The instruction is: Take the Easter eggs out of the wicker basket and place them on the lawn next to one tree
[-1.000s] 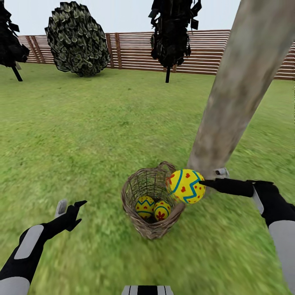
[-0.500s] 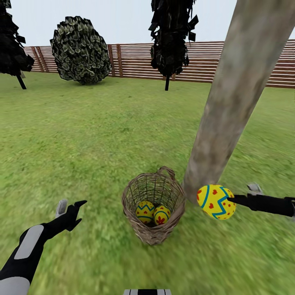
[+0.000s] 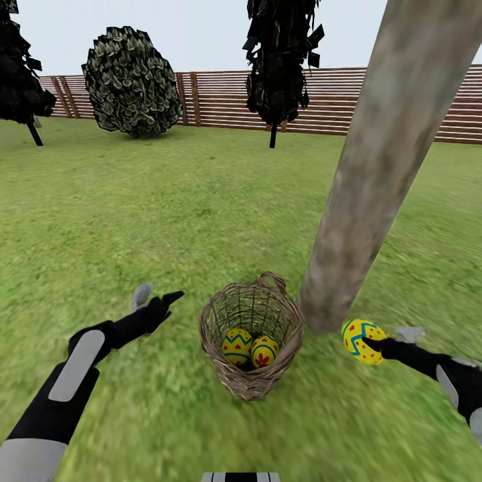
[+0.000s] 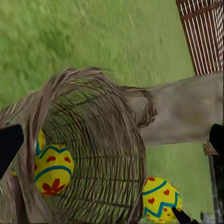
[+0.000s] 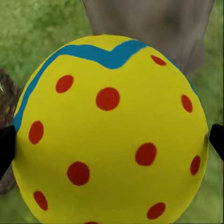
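On the wide green lawn (image 3: 167, 201) of a fenced garden, a thin black-trunked tree (image 3: 20, 73) stood at the far left and a round grey-green bush (image 3: 130, 80) beside it, both before a brown horizontal-slat wooden fence (image 3: 214, 100). Nearer the camera, the robot's left gripper (image 3: 157, 299) hung above the grass just left of the small round brown wicker basket (image 3: 251, 375), its black fingers (image 3: 171, 295) spread apart and holding nothing. The left wrist camera looked into the basket's open weave (image 4: 98, 154) from the side. Inside the basket lay two yellow Easter eggs with blue zigzag bands and red marks (image 3: 250, 346), touching one another at the bottom. A second dark-leaved tree (image 3: 278, 60) rose behind, by the fence. Just right of the basket stood the thick pale grey-brown mottled trunk of the tree (image 3: 375, 167), leaning in the head camera's view, the basket's loop handle (image 3: 273, 278) close to its base. At the right, the right gripper (image 3: 372, 343) was closed on a third yellow egg with a blue zigzag and red dots (image 3: 361, 340), low over the grass just beside the foot of the trunk; whether the egg touched the ground could not be told. In the right wrist camera the egg (image 5: 109, 130) sat between the two black fingers (image 5: 5, 147), with the trunk (image 5: 149, 23) directly behind it.
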